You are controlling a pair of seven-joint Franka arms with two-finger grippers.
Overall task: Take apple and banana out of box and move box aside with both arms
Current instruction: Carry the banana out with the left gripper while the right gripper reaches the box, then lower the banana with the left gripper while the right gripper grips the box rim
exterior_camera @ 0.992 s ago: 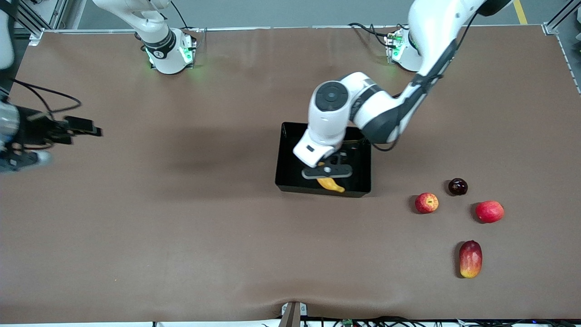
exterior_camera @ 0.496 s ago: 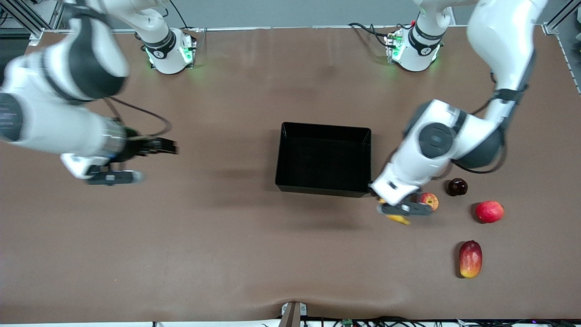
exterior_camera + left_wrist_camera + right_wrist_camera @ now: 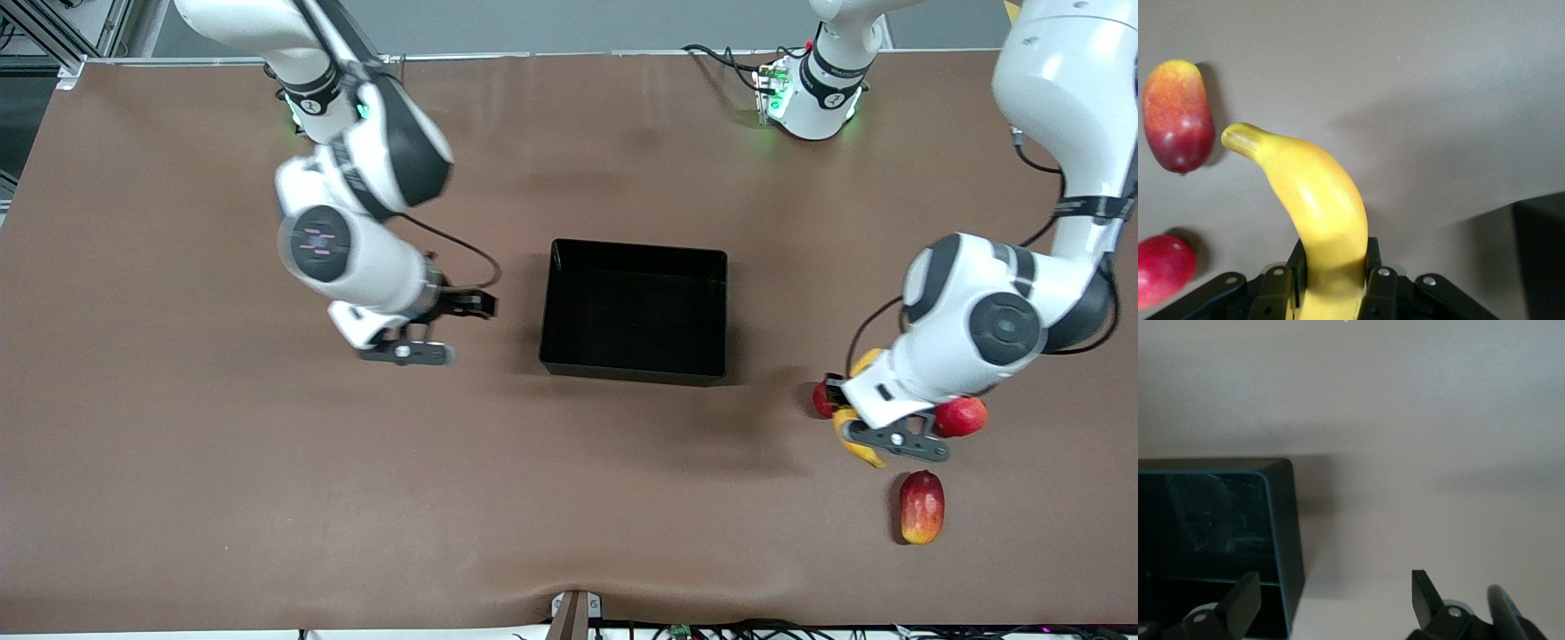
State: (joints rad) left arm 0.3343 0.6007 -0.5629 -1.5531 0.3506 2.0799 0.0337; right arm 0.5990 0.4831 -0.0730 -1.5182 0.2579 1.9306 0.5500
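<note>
My left gripper (image 3: 892, 436) is shut on the yellow banana (image 3: 856, 447) and holds it over the table among the loose fruits at the left arm's end. In the left wrist view the banana (image 3: 1315, 200) sticks out from between the shut fingers (image 3: 1373, 257). The red apple (image 3: 819, 400) shows only as a sliver beside the left arm. The black box (image 3: 633, 368) stands mid-table with nothing in it. My right gripper (image 3: 404, 353) is open and empty over the table beside the box, toward the right arm's end. The right wrist view shows the box's corner (image 3: 1286, 520).
A red-and-yellow mango (image 3: 921, 507) lies nearer to the front camera than the left gripper and shows in the left wrist view (image 3: 1177, 115). A plain red fruit (image 3: 965, 415) lies beside the left gripper. The plum is hidden by the left arm.
My left gripper has carried the banana out of the box to the fruits at the left arm's end. My right arm has swung in from the table's end to beside the box.
</note>
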